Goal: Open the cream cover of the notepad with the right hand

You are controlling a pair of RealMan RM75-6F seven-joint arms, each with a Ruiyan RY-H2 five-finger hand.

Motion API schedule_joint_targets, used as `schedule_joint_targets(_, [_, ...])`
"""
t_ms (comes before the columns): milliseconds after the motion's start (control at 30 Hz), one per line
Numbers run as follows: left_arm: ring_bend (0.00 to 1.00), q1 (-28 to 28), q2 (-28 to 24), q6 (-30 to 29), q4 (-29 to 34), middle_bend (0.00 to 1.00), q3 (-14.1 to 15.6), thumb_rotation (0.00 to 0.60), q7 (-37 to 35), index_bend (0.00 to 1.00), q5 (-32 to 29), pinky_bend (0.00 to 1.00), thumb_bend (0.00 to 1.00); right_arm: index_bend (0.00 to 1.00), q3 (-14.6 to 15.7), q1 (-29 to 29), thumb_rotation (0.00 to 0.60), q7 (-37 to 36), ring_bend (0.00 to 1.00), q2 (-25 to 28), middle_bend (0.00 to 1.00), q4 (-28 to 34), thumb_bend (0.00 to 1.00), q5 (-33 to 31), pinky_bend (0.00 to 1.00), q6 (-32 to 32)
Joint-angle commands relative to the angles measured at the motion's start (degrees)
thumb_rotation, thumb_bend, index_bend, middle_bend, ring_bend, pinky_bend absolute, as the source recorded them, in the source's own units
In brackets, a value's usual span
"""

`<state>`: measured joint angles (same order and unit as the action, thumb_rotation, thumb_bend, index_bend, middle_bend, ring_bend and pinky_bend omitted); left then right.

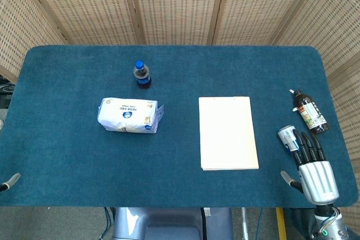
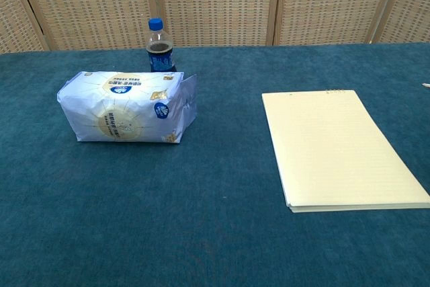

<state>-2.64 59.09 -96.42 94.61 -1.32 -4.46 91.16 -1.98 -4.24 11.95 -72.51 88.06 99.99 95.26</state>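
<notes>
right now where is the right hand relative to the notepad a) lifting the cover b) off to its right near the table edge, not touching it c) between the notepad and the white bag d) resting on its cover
b: in the head view the right hand hovers near the table's front right corner, clear of the closed notepad, fingers extended by a small can.

- We saw the cream notepad [image 1: 228, 132] lying shut on the blue table [image 1: 67, 161], right of centre.
- Our right hand [image 1: 313, 167] hovered near the front right corner, fingers extended, beside a small can [image 1: 288, 137] and a dark bottle [image 1: 309, 111] lying flat.
- A white packet [image 1: 128, 114] and upright cola bottle [image 1: 142, 75] sat left of centre.
</notes>
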Motion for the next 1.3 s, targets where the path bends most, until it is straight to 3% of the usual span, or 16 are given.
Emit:
schedule_joint_targets(33, [0.00, 0.0, -0.2, 0.1, 0.0, 0.00, 0.1, 0.600, -0.2, 0.00, 0.2, 0.00, 0.00, 0.00, 0.1, -0.1, 0.600, 0.2, 0.00, -0.1, 0.00, -0.1, 0.00, 0.2, 0.00, -0.2])
schedule_joint_targets(267, [0.00, 0.2, -0.2, 0.6, 0.0, 0.00, 0.2, 0.600, -0.3, 0.00, 0.2, 0.00, 0.00, 0.00, 1.0, -1.0, 0.600, 1.5, 0.00, -1.1, 0.00, -1.3, 0.00, 1.5, 0.00, -2.2])
schedule_joint_targets(467, [0.00, 0.5, -0.2, 1.3, 0.3, 0.00, -0.2, 0.600, 0.0, 0.00, -0.9, 0.00, 0.00, 0.00, 3.1, -4.6, 0.600, 3.3, 0.00, -4.2, 0.00, -5.8, 0.00, 4.4, 0.00, -9.1])
schedule_joint_targets(633, [0.00, 0.8, -0.1, 2.2, 0.7, 0.00, -0.4, 0.600, 1.0, 0.00, -1.5, 0.00, 0.00, 0.00, 4.4, -8.0, 0.600, 3.7, 0.00, -6.9, 0.00, -8.8, 0.15, 5.6, 0.00, -15.6])
schedule_joint_targets(767, [0.00, 0.9, 0.0, 2.5, 0.9, 0.00, -0.4, 0.600, 1.4, 0.00, -1.8, 0.00, 0.00, 0.00, 4.6, -9.5, 0.600, 4.3, 0.00, -9.0, 0.00, -11.1, 0.18, 5.0, 0.00, -18.9])
schedule_joint_targets(900, [0.00, 1.0, 0.0, 2.7, 0.9, 0.00, -0.5, 0.600, 1.4, 0.00, -2.0, 0.00, 0.00, 0.00, 4.4, -10.1, 0.600, 5.2, 0.00, -10.9, 0.00, -13.1, 0.22, 4.1, 0.00, -20.4])
schedule_joint_targets(1067, [0.00, 1.2, -0.1, 3.1, 1.0, 0.00, -0.6, 0.600, 1.3, 0.00, -2.2, 0.00, 0.00, 0.00, 4.5, -10.7, 0.600, 5.2, 0.00, -12.6, 0.00, -14.9, 0.36, 3.4, 0.00, -21.1])
schedule_joint_targets(1300, [0.00, 1.3, -0.1, 3.3, 1.0, 0.00, -0.5, 0.600, 1.7, 0.00, -2.2, 0.00, 0.00, 0.00, 4.6, -11.4, 0.600, 5.8, 0.00, -13.8, 0.00, -15.7, 0.36, 3.1, 0.00, -21.6])
